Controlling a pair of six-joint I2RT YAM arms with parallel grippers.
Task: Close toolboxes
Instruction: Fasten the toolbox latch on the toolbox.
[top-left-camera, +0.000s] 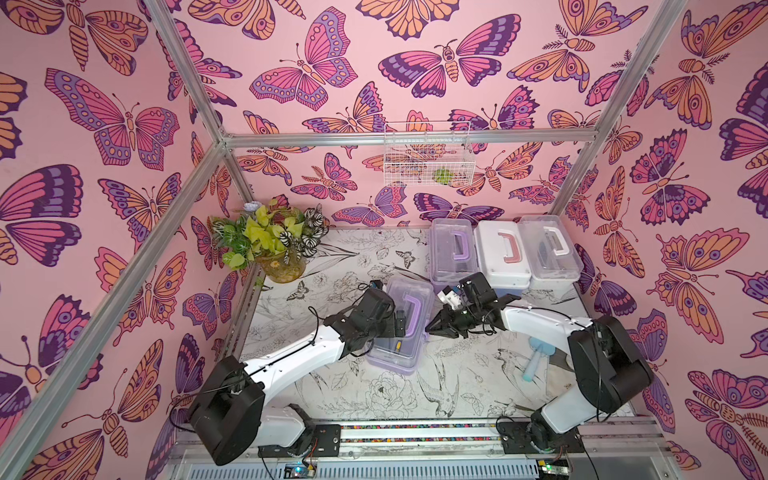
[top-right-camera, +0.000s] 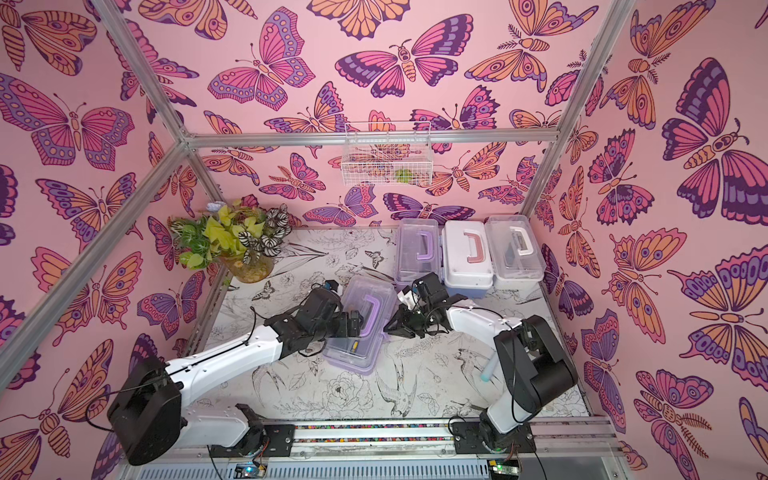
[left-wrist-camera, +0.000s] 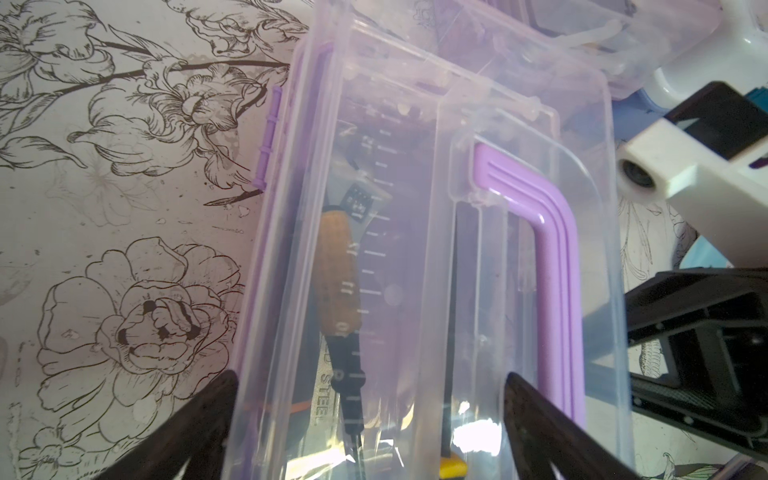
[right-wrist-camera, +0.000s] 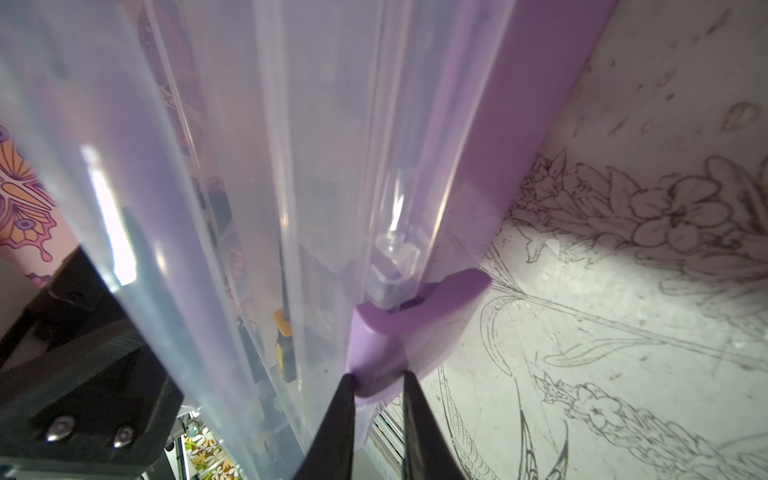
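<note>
Lilac toolbox (top-left-camera: 405, 291) in hand, standing mid-worktop (top-left-camera: 374, 399), apart from the second lilac toolbox (top-left-camera: 451, 249), pink-handled toolbox (top-left-camera: 500, 253) and white toolbox (top-left-camera: 548, 249) lined along the back wall. Left pincer (left-wrist-camera: 370, 386) spread wide across the clear lid (left-wrist-camera: 415, 208), gripping nothing. Right pincer (right-wrist-camera: 379, 376) nearly closed, pinching the lilac latch (right-wrist-camera: 415, 328) on the box's side. Judged as the latching step, lid already down. Next: swing the latch over the lid rim until it snaps, pressing on the lid so nothing slides.
</note>
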